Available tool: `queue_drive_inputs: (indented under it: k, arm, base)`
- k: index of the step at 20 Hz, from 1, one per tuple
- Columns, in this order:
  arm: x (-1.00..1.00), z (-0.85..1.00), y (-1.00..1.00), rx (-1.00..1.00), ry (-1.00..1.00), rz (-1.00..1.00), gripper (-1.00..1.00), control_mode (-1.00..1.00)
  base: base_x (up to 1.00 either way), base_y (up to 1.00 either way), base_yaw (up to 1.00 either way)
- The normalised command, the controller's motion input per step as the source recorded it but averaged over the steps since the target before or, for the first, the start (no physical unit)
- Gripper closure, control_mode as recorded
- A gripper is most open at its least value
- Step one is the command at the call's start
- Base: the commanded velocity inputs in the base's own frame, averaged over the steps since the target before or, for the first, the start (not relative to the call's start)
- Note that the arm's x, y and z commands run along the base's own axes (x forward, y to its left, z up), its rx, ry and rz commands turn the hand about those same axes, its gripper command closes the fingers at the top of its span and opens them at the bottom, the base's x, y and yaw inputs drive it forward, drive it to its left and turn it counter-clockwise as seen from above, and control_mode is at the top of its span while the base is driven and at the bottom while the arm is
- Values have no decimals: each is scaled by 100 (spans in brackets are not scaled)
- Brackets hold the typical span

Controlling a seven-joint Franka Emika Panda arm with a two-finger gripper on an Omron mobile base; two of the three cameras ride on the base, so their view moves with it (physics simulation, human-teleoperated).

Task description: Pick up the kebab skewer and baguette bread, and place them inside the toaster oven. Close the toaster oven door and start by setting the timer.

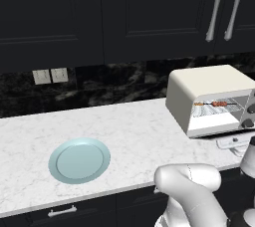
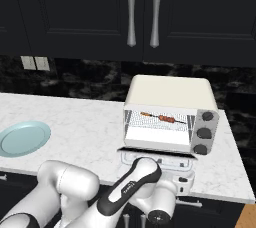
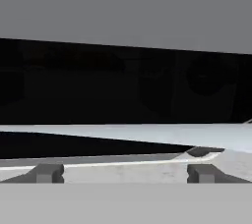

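The toaster oven (image 2: 170, 114) stands on the marble desk (image 1: 134, 126) with its mouth open. One kebab skewer (image 2: 160, 118) lies across the wire rack inside, near the top of the cavity. The toaster oven door (image 2: 157, 158) is folded down flat in front of the oven, stopping short of the desk's front edge. I can't make out the baguette bread; if it is in the oven, it is hidden below or behind the skewer in these small views.

The gripper (image 3: 126, 173) is low, just in front of the dropped door and under its lip, jaws spread wide apart with nothing between them. From the hand camera, the pale underside of the door seems to run just above the fingertips (image 3: 48, 173).

The risk from here, as I see it, is the door lift: wide jaws coming up off-centre could slip past the edge or push the panel crookedly, so it bounces back down instead of latching. A hard shove might also jolt the skewer off the rack.

Counting: one oven, one door, one skewer, three dark knobs (image 2: 204, 133) stacked on the oven's right side, one pale blue plate (image 1: 79, 160) well to the oven's left, and two wall outlets (image 1: 50, 75) behind the plate.
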Motion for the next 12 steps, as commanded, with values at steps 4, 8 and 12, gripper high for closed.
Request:
queue_drive_inputs:
  k: [4,8,12]
  arm:
    - [36,24,7,0,0,0,-100,-100]
    - [40,29,7,0,0,0,-100,-100]
    - [42,29,7,0,0,0,-100,-100]
  base:
    - [0,0,0]
    - [0,0,0]
    - [0,0,0]
